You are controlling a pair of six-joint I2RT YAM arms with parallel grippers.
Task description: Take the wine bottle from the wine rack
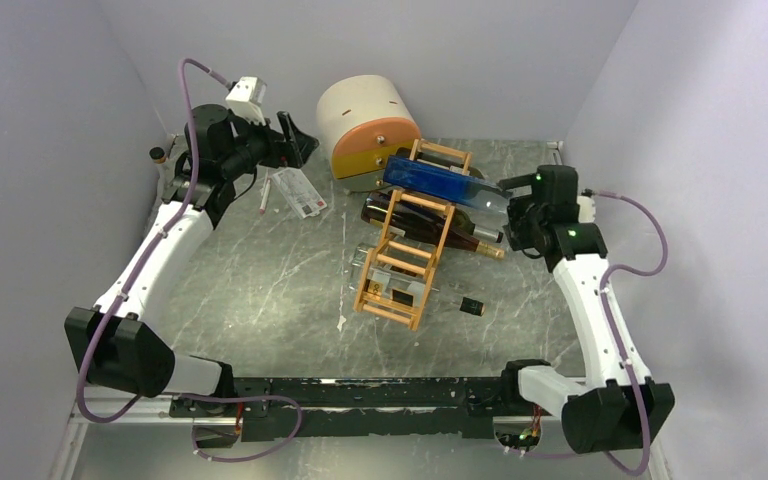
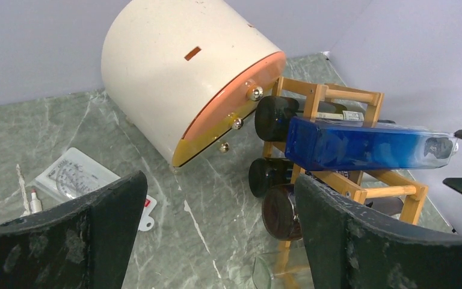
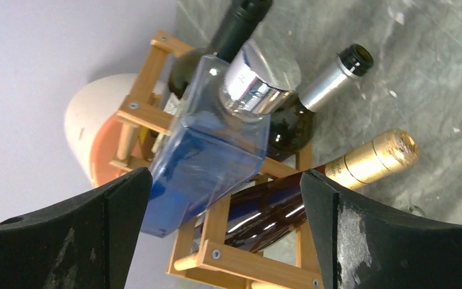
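Right wrist: tool (image 3: 219,180) wide open by blue bottle (image 3: 201,153)

Grey-green marble tabletop (image 1: 260,290); plain pale lilac walls (image 1: 480,50).

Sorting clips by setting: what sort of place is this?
Likely a robot test cell: plain pale lilac walls box in a green marble-look tabletop, with white-and-black left arm and right arm bolted at its edge.
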